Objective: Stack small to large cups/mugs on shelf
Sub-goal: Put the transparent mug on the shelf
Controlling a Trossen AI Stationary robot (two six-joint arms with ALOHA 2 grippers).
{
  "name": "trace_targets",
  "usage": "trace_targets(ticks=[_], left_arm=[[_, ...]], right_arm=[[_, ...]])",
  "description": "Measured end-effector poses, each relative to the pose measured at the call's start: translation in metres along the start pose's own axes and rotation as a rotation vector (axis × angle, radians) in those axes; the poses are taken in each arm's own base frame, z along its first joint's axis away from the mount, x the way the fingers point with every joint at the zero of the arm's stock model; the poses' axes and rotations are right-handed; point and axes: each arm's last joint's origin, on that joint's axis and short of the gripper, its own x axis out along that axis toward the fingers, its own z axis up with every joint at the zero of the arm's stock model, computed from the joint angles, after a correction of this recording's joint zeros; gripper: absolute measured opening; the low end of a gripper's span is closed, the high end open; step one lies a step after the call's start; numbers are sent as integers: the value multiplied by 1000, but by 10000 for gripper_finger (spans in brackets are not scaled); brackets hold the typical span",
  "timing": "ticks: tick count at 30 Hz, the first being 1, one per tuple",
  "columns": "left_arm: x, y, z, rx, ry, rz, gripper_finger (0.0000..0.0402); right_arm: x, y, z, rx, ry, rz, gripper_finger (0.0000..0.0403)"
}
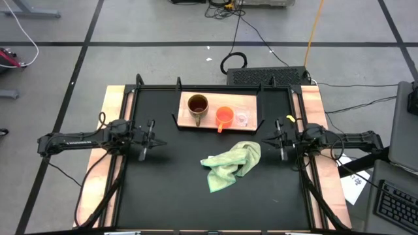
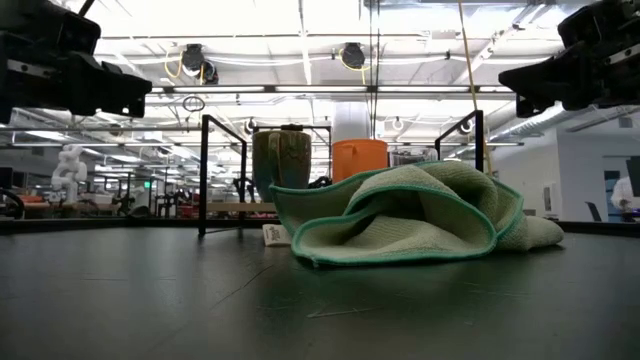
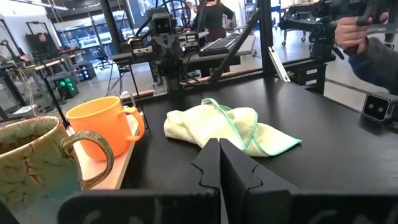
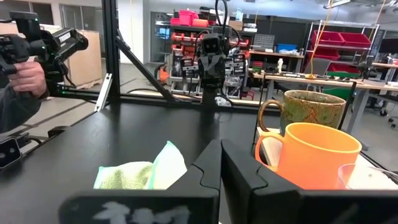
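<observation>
On the shelf [image 1: 251,99], a pale wooden board in the upper middle of the high view, three vessels stand in a row: the brown mug [image 1: 198,107] at its left, the orange cup [image 1: 224,117] in the middle, and the clear glass cup [image 1: 242,119] to the right, none nested yet. The mug looks heavy, stiff and glazed, so slippery; its rim or handle seems the best hold. The orange cup looks lighter and is probably best taken by the rim. The glass is small, smooth and fragile and wants a gentle pinch. A green cloth [image 1: 230,165] lies crumpled on the black tabletop [image 1: 163,189] below them. The left tool [image 1: 153,139] at middle left and the right tool [image 1: 276,138] at middle right are both fully closed, holding nothing.
</observation>
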Motion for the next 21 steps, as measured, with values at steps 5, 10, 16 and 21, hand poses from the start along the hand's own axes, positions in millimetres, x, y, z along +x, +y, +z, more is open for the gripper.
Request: trace_targets(ticks=[5, 10, 16, 21], left_arm=[[0, 0, 0, -2, 1, 0, 11], [0, 0, 0, -20, 2, 0, 19], [0, 0, 0, -28, 2, 0, 20], [0, 0, 0, -29, 2, 0, 21]], right_arm=[[0, 0, 1, -1, -13, -1, 0], [0, 0, 2, -1, -16, -1, 0], [0, 0, 2, 22, -16, -1, 0], [0, 0, 2, 45, -16, -1, 0]])
